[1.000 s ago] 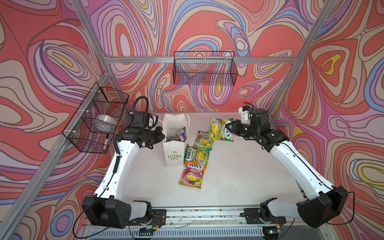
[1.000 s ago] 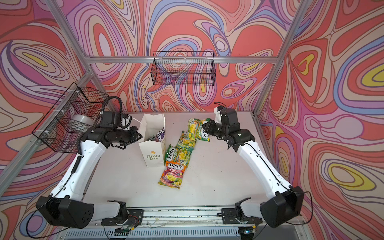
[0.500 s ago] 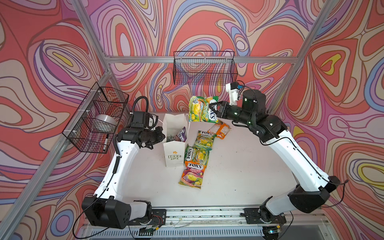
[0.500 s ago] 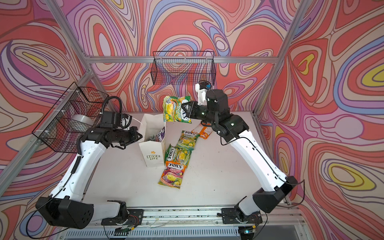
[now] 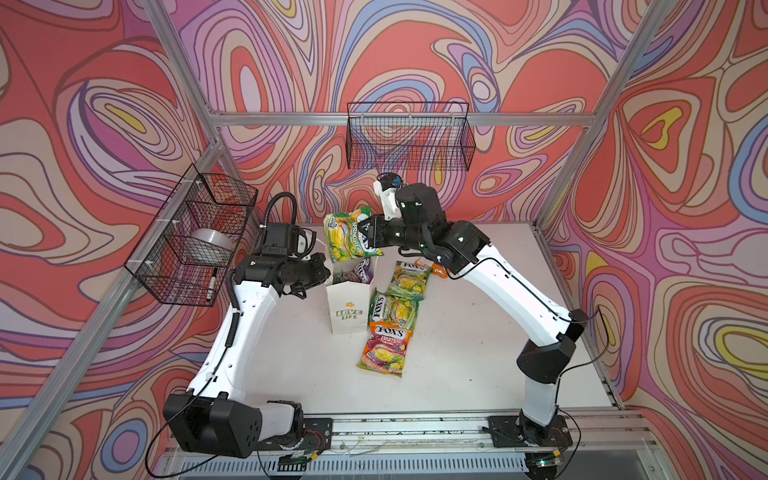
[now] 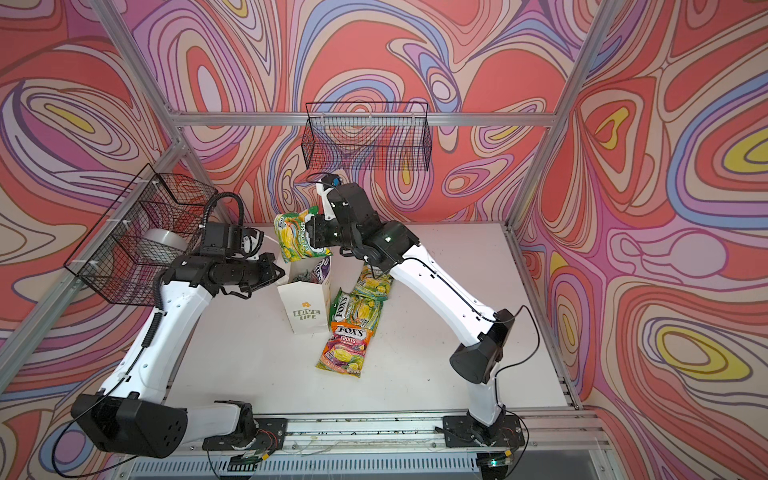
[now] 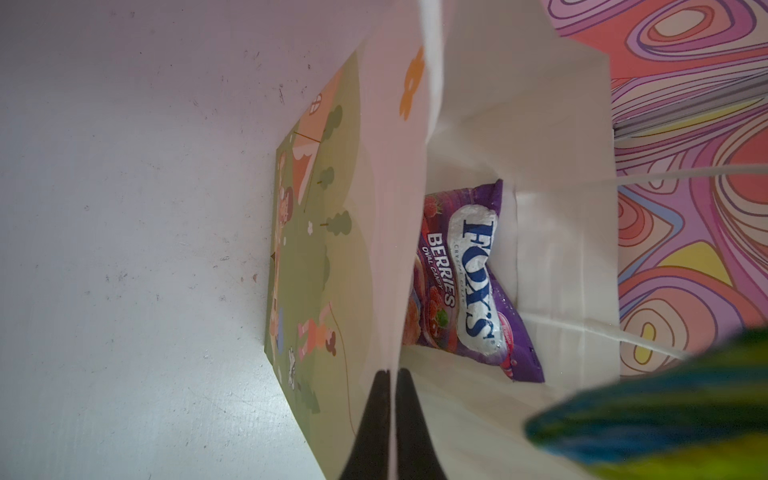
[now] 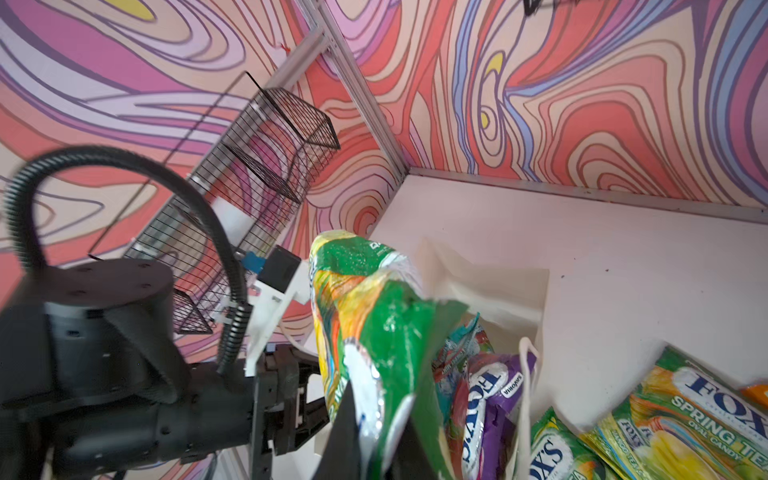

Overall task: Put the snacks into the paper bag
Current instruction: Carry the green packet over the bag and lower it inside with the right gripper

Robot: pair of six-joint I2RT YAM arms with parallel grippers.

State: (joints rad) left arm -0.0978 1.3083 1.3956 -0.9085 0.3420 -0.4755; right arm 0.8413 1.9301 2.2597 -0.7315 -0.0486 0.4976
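The white paper bag (image 5: 349,303) (image 6: 303,309) stands upright, mouth open. My left gripper (image 5: 326,271) (image 7: 392,382) is shut on the bag's left wall at the rim. My right gripper (image 5: 370,232) (image 8: 382,415) is shut on a green-yellow FOX'S snack packet (image 5: 349,239) (image 6: 297,239) (image 8: 365,316) that hangs just above the bag's mouth. Inside the bag lie a purple Berries packet (image 7: 465,282) (image 8: 494,399) and a teal one (image 8: 461,345). Right of the bag, two green-yellow packets (image 5: 409,278) (image 5: 395,309), a Fruits packet (image 5: 384,347) and an orange packet (image 5: 432,266) lie on the table.
A black wire basket (image 5: 409,135) hangs on the back wall. Another wire basket (image 5: 195,237) on the left wall holds a grey roll and a marker, close behind my left arm. The white table (image 5: 478,332) stretches right and forward of the packets.
My right gripper has lifted the green-yellow packet off the back of the table and carried it left to above the bag's mouth, uncovering the orange packet. The left arm has not moved.
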